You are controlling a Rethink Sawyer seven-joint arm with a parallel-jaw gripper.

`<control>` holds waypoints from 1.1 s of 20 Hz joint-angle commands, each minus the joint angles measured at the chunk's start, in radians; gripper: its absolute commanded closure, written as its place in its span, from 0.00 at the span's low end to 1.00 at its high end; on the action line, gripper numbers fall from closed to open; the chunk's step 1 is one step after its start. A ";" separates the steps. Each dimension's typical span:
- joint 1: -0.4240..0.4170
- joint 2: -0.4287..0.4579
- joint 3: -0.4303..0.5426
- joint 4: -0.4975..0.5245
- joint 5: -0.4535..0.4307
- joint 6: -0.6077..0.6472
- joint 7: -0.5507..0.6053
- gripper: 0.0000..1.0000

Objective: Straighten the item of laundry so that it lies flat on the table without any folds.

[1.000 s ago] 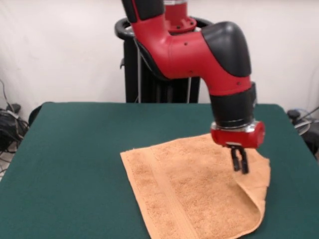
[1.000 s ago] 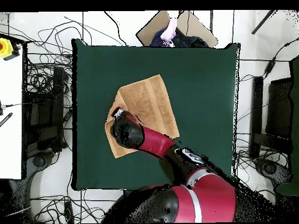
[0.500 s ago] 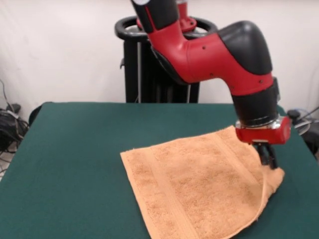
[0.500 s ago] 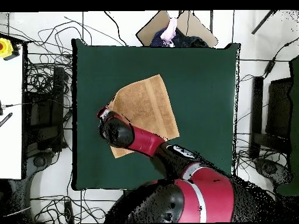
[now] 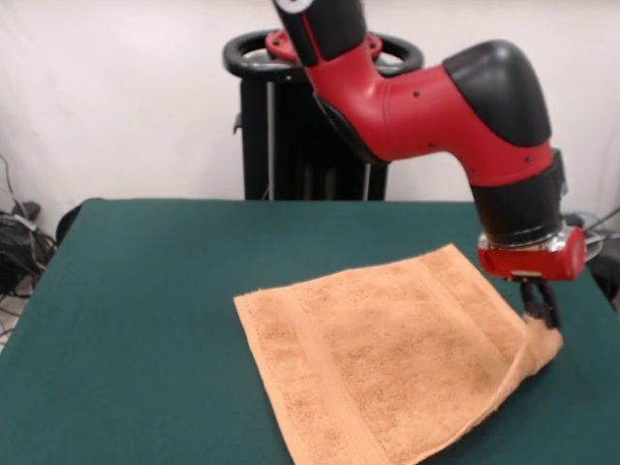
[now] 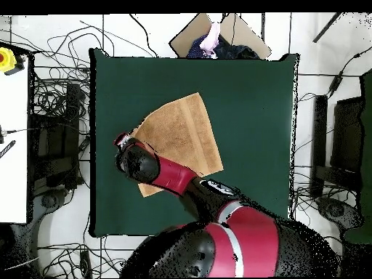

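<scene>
The item of laundry (image 5: 387, 354), an orange-tan towel with a woven band stripe, lies mostly spread on the dark green table (image 5: 145, 291). Its right corner in the front view is lifted off the cloth and pinched in my gripper (image 5: 542, 312), which is shut on it just above the table near the right edge. A narrow strip along that side still curls up toward the fingers. In the overhead view the towel (image 6: 182, 134) sits left of the table's (image 6: 247, 94) middle. There the arm covers its lower left part, and the gripper (image 6: 122, 139) is at the towel's left corner.
Cables (image 6: 54, 109) crowd the floor on both sides of the table. A white bench (image 6: 13, 131) with a yellow object (image 6: 6, 58) stands at the overhead view's left. A cardboard sheet (image 6: 236, 33) and a pink and dark shape (image 6: 212, 40) sit past the table's top edge.
The gripper has moved rightward in the front view, pulling the towel's corner outward. The folded-over flap on that side has opened, so more of the towel lies flat.
</scene>
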 commanded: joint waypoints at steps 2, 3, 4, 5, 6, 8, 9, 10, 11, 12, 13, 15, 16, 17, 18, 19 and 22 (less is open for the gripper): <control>0.090 -0.039 -0.049 0.011 0.105 -0.049 0.288 0.00; 0.099 -0.042 -0.058 0.010 0.107 -0.055 0.287 0.00; 0.107 -0.045 -0.066 0.010 0.108 -0.061 0.286 0.00; 0.110 -0.047 -0.070 0.010 0.108 -0.061 0.283 0.00; 0.117 -0.049 -0.075 0.009 0.112 -0.059 0.281 0.00; 0.138 -0.059 -0.097 0.005 0.129 -0.048 0.275 0.00; 0.155 -0.065 -0.118 -0.001 0.132 -0.050 0.263 0.00; 0.177 -0.072 -0.148 -0.009 0.138 -0.051 0.247 0.00; 0.214 -0.090 -0.199 -0.022 0.158 -0.021 0.220 0.00; 0.218 -0.095 -0.208 -0.026 0.155 -0.020 0.211 0.00; 0.235 -0.100 -0.237 -0.039 0.158 -0.002 0.192 0.00; 0.265 -0.102 -0.290 -0.062 0.163 0.030 0.160 0.00; 0.279 -0.100 -0.314 -0.073 0.164 0.044 0.146 0.00; 0.285 -0.093 -0.329 -0.080 0.157 0.045 0.135 0.00; 0.291 -0.087 -0.343 -0.088 0.150 0.046 0.124 0.00; 0.307 -0.080 -0.373 -0.100 0.145 0.047 0.108 0.00; 0.341 -0.055 -0.466 -0.136 0.112 0.039 0.054 0.00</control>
